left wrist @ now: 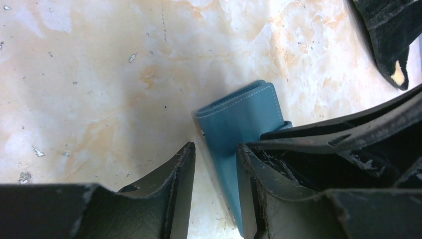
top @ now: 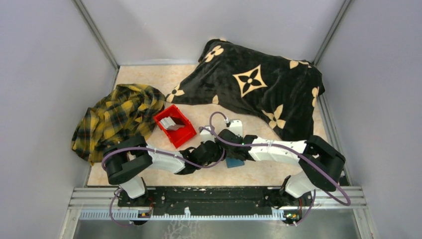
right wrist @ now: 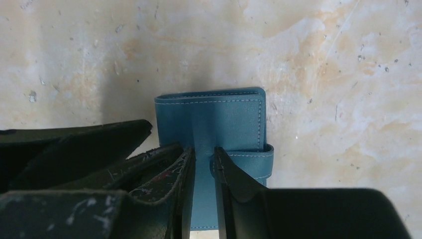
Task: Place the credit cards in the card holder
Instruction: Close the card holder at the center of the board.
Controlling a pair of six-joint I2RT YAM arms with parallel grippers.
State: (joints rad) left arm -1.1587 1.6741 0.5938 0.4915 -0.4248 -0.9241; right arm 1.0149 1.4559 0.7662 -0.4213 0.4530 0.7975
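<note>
The teal card holder (top: 233, 163) lies closed on the marble table between both arms, its strap wrapped round one edge. My right gripper (right wrist: 204, 152) is nearly shut on top of the card holder (right wrist: 214, 117), with teal filling the narrow gap between its fingers beside the strap (right wrist: 254, 164). My left gripper (left wrist: 216, 147) is open and straddles one edge of the card holder (left wrist: 244, 114), which lies close to its right finger (left wrist: 251, 174). The credit cards (top: 172, 123), grey and white, stand in the red bin (top: 185, 137).
A yellow plaid cloth (top: 117, 117) lies at the left by the bin. A black blanket with tan flowers (top: 259, 87) covers the back right, and its corner shows in the left wrist view (left wrist: 393, 45). Grey walls enclose the table.
</note>
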